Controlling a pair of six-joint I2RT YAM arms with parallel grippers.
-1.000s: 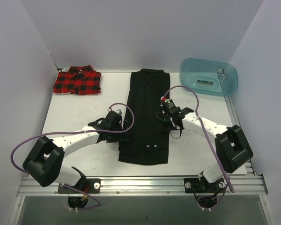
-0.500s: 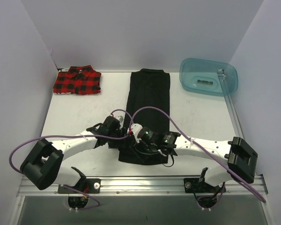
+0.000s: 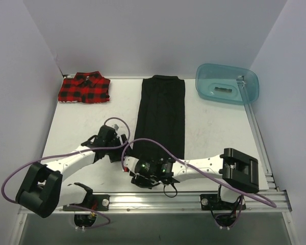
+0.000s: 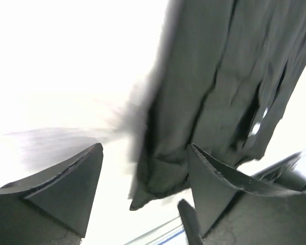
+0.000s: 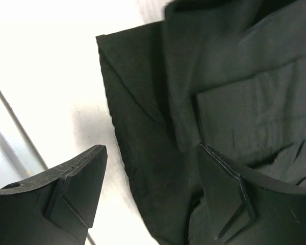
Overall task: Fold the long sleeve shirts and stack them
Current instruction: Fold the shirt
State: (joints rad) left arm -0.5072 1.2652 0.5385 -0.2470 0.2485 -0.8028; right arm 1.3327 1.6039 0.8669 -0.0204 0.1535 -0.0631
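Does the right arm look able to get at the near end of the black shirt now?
Probably yes. The right gripper hangs open over the near end of the black shirt, with nothing between them. The left gripper, also open at the shirt's left edge, is close and might crowd it.

On my table (image 3: 214,127), the folded shirt (image 3: 84,88) lies upper left and the tub (image 3: 227,83) upper right. The long shirt (image 3: 160,112) runs down the centre between them. My left gripper (image 4: 144,148) and right gripper (image 5: 151,147) hang over its lower-left corner.

Black shirt (image 3: 160,115): matt creased cloth. Plaid shirt (image 3: 84,88): soft flannel. Tub (image 3: 204,81): glossy translucent plastic.
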